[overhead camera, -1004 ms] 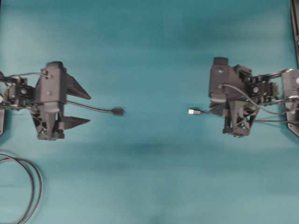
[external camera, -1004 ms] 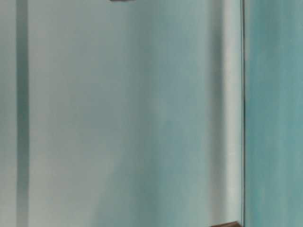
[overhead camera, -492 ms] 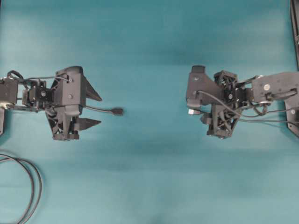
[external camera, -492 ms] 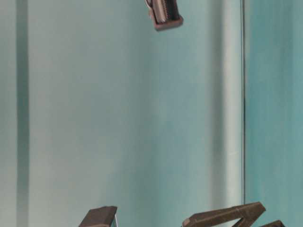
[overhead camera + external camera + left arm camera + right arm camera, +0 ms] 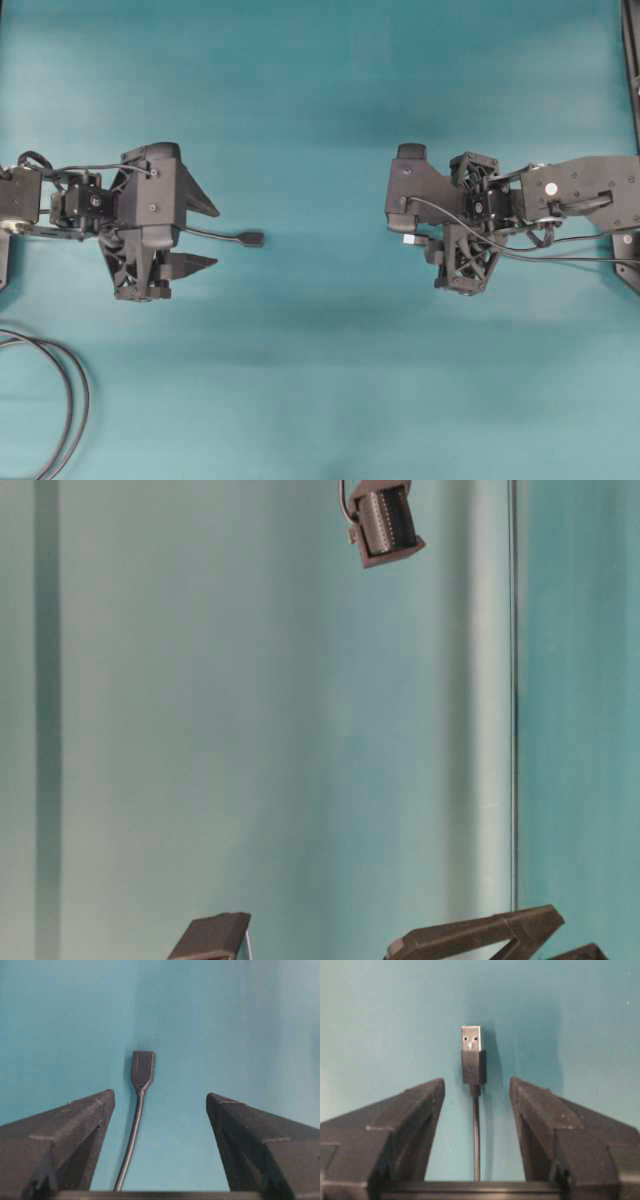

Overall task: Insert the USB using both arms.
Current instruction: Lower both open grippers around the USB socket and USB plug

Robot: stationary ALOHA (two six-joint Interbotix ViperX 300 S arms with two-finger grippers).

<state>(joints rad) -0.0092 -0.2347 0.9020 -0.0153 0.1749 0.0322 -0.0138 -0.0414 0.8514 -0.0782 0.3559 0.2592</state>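
The USB (image 5: 472, 1057) lies just ahead of the right gripper (image 5: 476, 1091), untouched between its 2 parted fingers (image 5: 415, 1110); left gripper (image 5: 160, 1102) gapes wide around the socket cable (image 5: 132, 1135).

Overhead, the right pincer (image 5: 415, 238) body covers most of the USB (image 5: 409, 239); only its tip peeks out. The looped black cable (image 5: 62, 400) is cut by the left and bottom edges. The table-level view shows dark gripper parts at its bottom edge.

Silver-tipped USB (image 5: 471, 1055) flat on table
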